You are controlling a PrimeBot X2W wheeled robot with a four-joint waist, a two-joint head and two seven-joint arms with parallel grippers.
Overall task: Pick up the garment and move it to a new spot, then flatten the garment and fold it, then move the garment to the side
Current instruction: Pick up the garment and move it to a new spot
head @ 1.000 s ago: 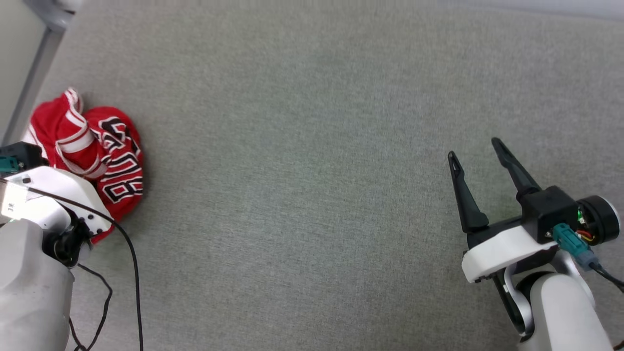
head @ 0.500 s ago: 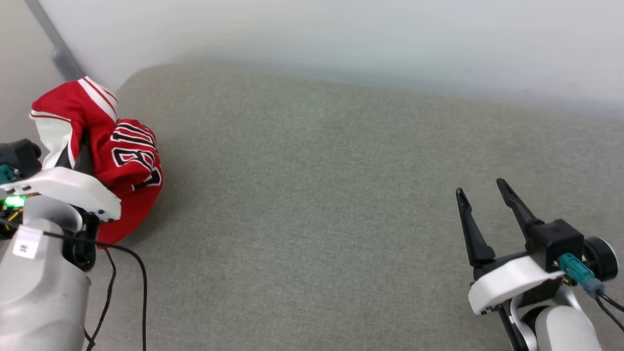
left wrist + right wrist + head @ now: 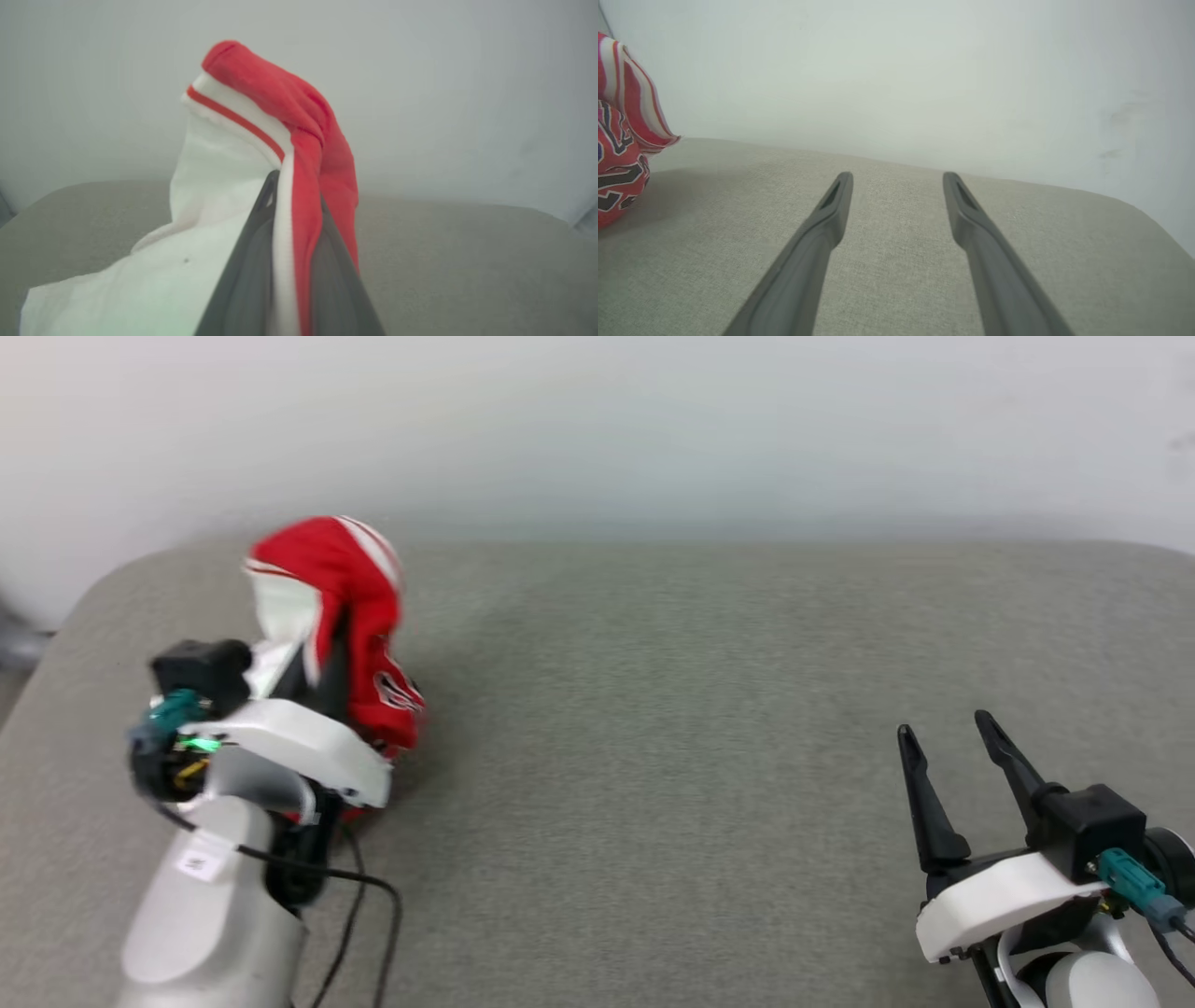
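Observation:
The garment (image 3: 345, 607), a red jersey with white sleeves and black lettering, hangs bunched above the grey cushion (image 3: 653, 709) at the left of the head view. My left gripper (image 3: 322, 658) is shut on it, its tips buried in the cloth. Seen from the left wrist, the two fingers (image 3: 252, 261) pinch a white-and-red fold of the garment (image 3: 299, 121), which stands up above them. My right gripper (image 3: 943, 733) stands open and empty at the lower right, far from the shirt. Its fingers (image 3: 822, 228) point over bare cushion, and the garment (image 3: 621, 140) shows at that view's left edge.
The cushion's rounded far edge (image 3: 747, 546) meets a pale wall (image 3: 597, 429). Its left corner (image 3: 84, 607) curves down near my left arm. A black cable (image 3: 364, 896) trails from the left forearm over the cushion.
The camera has tilted up and turned, bringing the wall into view. My left gripper has lifted the garment off the cushion and carried it rightward. The right gripper stays open.

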